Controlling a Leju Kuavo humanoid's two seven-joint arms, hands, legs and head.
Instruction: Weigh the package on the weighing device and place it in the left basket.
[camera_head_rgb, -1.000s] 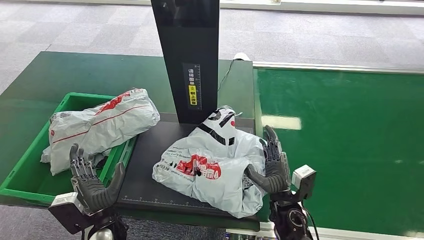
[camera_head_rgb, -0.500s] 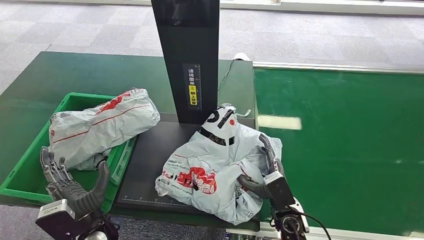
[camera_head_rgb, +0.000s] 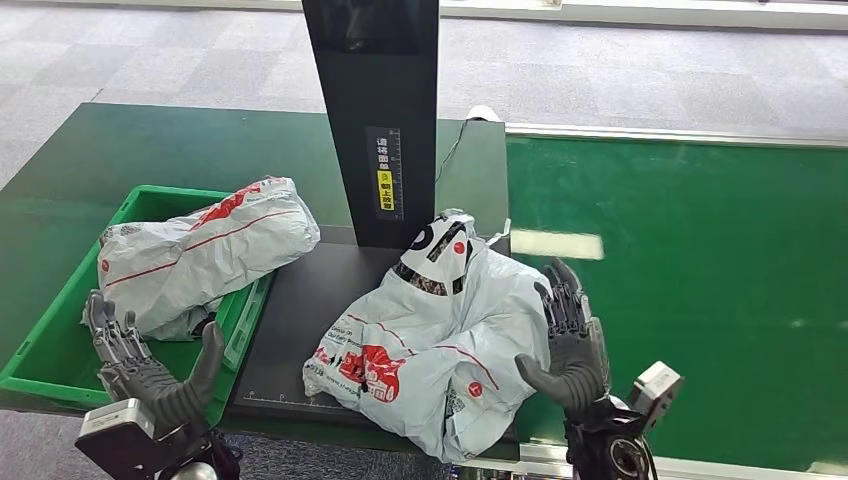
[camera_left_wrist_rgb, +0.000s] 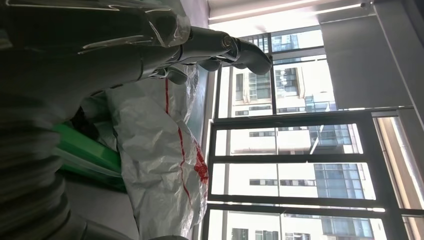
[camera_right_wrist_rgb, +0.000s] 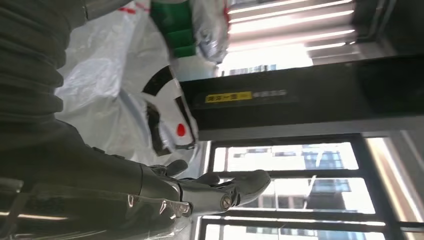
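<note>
A grey plastic package (camera_head_rgb: 430, 330) with red and black print lies on the black weighing platform (camera_head_rgb: 300, 320), in front of the device's black column (camera_head_rgb: 375, 110). My right hand (camera_head_rgb: 565, 340) stands open beside the package's right edge, palm facing it, fingers up; whether it touches the bag I cannot tell. The package (camera_right_wrist_rgb: 125, 100) shows beyond that hand (camera_right_wrist_rgb: 200, 192) in the right wrist view. My left hand (camera_head_rgb: 150, 370) is open near the front corner of the green basket (camera_head_rgb: 50, 340), holding nothing. A second grey package (camera_head_rgb: 200, 250) lies in the basket.
A green conveyor surface (camera_head_rgb: 700, 290) stretches to the right of the scale. The basket sits on a dark green table (camera_head_rgb: 120, 150). The bagged parcel (camera_left_wrist_rgb: 160, 165) in the basket overhangs its rim toward the platform. Grey carpet floor lies behind.
My right hand has drawn back from the package's right side and is still open beside it. The package has slumped and shifted a little on the platform. My left hand has barely moved over the last half second.
</note>
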